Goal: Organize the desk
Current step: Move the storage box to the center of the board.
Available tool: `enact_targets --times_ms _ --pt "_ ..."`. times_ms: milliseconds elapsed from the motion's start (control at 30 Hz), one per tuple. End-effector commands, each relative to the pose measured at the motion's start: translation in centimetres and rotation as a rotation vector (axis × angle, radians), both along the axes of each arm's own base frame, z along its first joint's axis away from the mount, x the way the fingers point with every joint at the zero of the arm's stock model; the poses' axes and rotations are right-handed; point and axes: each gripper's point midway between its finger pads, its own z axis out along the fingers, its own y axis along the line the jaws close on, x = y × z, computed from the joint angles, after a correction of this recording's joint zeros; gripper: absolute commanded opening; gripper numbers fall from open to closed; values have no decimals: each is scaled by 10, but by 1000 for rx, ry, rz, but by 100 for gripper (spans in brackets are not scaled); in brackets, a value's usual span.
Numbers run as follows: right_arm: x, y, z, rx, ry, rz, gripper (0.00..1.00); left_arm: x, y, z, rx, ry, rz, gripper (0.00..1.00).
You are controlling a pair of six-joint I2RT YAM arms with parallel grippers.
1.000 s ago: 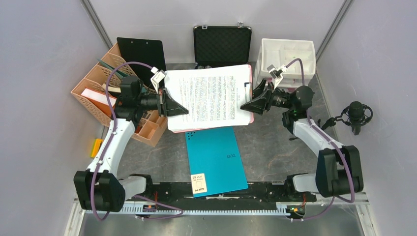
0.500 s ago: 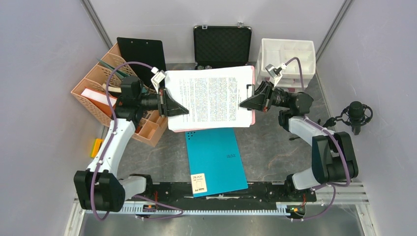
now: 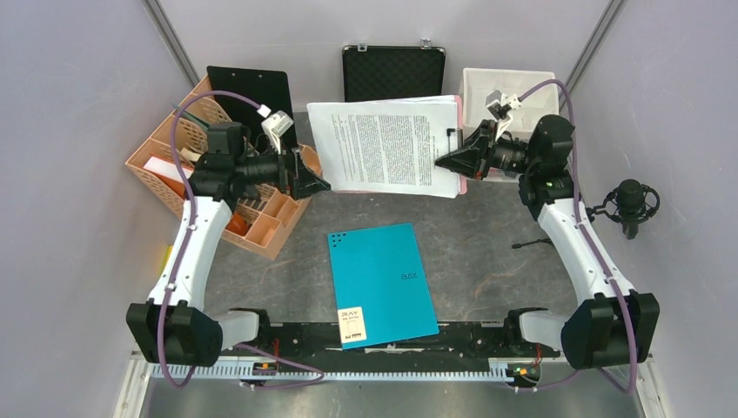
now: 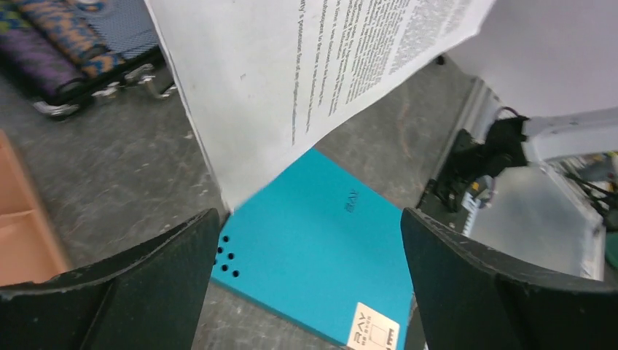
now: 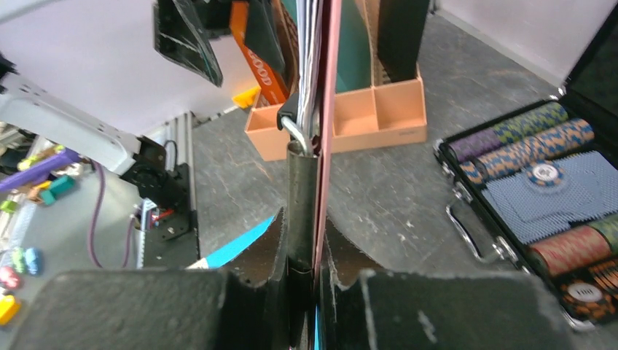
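Observation:
A pink clipboard (image 3: 459, 165) carrying a stack of printed papers (image 3: 387, 148) hangs above the back of the desk (image 3: 496, 261). My right gripper (image 3: 446, 162) is shut on the clipboard's right end; in the right wrist view the gripper (image 5: 313, 233) clamps the pink board (image 5: 329, 109) edge-on, beside its metal clip (image 5: 295, 124). My left gripper (image 3: 315, 177) stands open just left of the papers, touching nothing. Between its wide-apart fingers (image 4: 109, 292) the left wrist view shows the papers' corner (image 4: 291, 87) and a teal folder (image 4: 313, 255) flat on the desk.
The teal folder (image 3: 383, 283) lies front centre. An orange organiser (image 3: 261, 226) holding a black clipboard (image 3: 250, 96) stands at the left. An open black case (image 3: 393, 78) of poker chips (image 5: 539, 182) is at the back, a white tray (image 3: 513, 96) back right, a microphone (image 3: 631, 205) far right.
My left gripper opened, let go of the papers' left edge and drew back left. My right gripper closed on the clipboard and carried it up and towards the back right.

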Motion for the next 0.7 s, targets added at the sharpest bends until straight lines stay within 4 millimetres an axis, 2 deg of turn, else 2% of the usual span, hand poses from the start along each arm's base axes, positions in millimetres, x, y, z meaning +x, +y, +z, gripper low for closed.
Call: enact_targets --times_ms 0,100,200,400,567,667 --pt "9 -12 -7 -122 -45 -88 0 17 30 14 178 -145 159 100" --pt "12 -14 -3 -141 -59 -110 0 25 49 9 272 -161 262 100" --pt "13 -15 4 -140 -73 -123 0 24 60 -6 350 -163 283 100" --pt "18 -20 13 -167 -103 -167 0 26 78 -59 538 -100 275 100" --pt "27 -30 10 -225 -113 -252 0 45 79 -88 687 -128 303 100" --pt "31 -36 3 -256 -96 -293 0 57 71 -103 775 -158 304 100"
